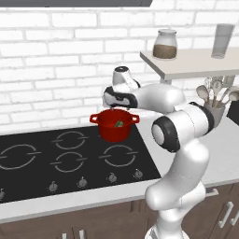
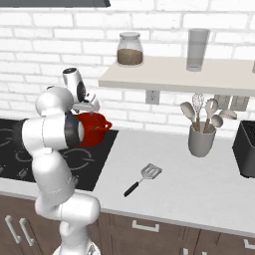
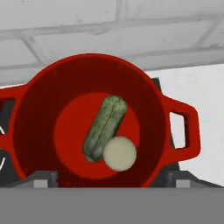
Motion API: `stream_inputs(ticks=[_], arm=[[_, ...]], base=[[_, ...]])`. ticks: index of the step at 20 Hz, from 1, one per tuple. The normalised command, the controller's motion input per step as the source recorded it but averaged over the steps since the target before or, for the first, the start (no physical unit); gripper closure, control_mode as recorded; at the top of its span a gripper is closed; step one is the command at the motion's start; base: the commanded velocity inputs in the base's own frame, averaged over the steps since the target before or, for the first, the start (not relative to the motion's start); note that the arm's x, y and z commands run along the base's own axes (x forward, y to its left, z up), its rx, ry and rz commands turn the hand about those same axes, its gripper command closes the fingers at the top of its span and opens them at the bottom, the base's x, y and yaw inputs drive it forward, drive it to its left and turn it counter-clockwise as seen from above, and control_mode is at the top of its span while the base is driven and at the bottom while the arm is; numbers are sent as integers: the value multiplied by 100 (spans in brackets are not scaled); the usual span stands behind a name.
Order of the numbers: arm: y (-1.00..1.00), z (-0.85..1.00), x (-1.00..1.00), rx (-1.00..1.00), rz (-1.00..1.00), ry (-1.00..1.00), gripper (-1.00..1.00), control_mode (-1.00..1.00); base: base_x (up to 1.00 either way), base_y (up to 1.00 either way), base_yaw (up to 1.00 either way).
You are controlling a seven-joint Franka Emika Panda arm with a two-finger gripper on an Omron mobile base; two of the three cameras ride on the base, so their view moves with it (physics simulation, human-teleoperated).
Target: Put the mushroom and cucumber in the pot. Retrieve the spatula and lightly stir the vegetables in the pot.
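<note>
Hand view: cucumber [image 3: 104,127], mushroom [image 3: 119,153] below gripper [image 3: 109,181]

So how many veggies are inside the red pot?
2: the cucumber lies across the bottom of the pot, and the mushroom sits against its lower end.

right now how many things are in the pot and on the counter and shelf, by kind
Vegetables in the pot: 2, cucumber and mushroom
Pots: 1
Spatulas on the counter: 1
Utensil cups: 1
Jars on the shelf: 1
Glasses on the shelf: 1
Total: 7
</note>
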Motion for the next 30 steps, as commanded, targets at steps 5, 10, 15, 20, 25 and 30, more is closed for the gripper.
stream_inputs(ticks=[5,10,15,20,25,30], arm=[[-48,100,-94,8,0,-10,-100,-100],[-65,66,-67,1,11,3,-100,-100],[-54,5,-52,-5,44,12,-100,-100],[-35,-2,-51,-21,64,9,-100,-100],[-45,-11,-18,-31,69,7,-100,-100],[-42,-22,-34,-23,77,4,-100,-100]], base=[[0,0,0],[0,0,0],[0,0,0],[0,0,0],[0,0,0],[0,0,0]])
